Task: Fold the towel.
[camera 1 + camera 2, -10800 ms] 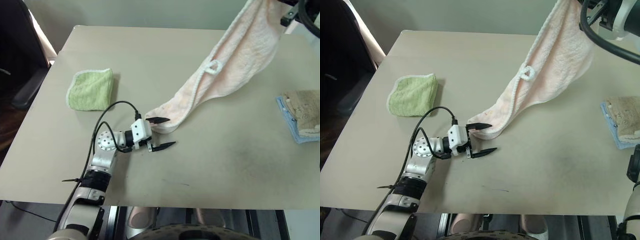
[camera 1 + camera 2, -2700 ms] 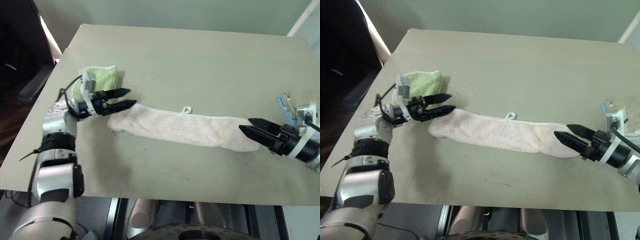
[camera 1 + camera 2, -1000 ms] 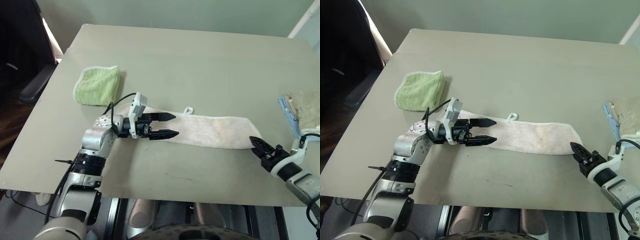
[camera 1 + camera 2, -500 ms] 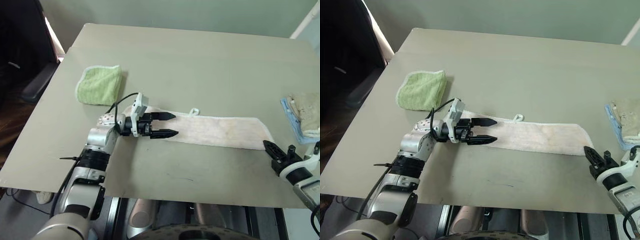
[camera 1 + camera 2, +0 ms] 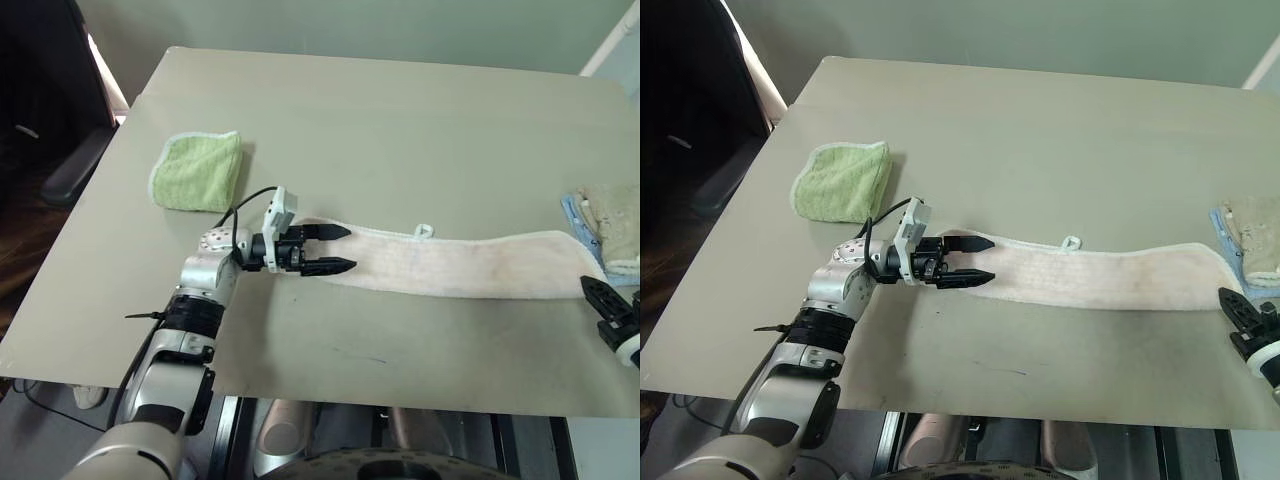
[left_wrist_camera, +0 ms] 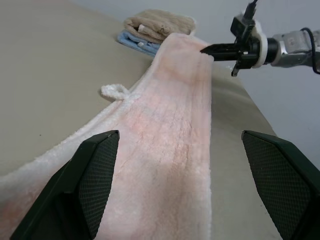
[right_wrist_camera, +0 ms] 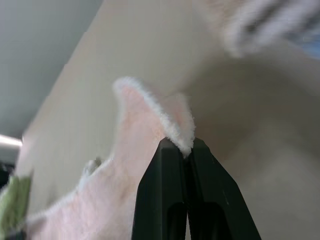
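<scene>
The towel [image 5: 470,265] is a long pale pink strip lying flat across the table [image 5: 400,120], with its small white loop [image 5: 424,231] on the far edge. My left gripper [image 5: 345,249] is open and lies level over the towel's left end, both fingers above the cloth [image 6: 165,150]. My right gripper [image 7: 185,145] is shut on the towel's right corner by its white edging, lifting it slightly. It shows at the table's right front edge [image 5: 600,295] and in the left wrist view [image 6: 207,50].
A folded green cloth [image 5: 197,170] lies at the left of the table. A beige cloth on a blue one [image 5: 610,225] sits at the right edge, just beyond the towel's end. A dark chair [image 5: 60,160] stands off the left side.
My right gripper has shut on the towel's right corner and drawn it to the right, stretching the strip; the loop has slid right. The left gripper has stayed in place, open.
</scene>
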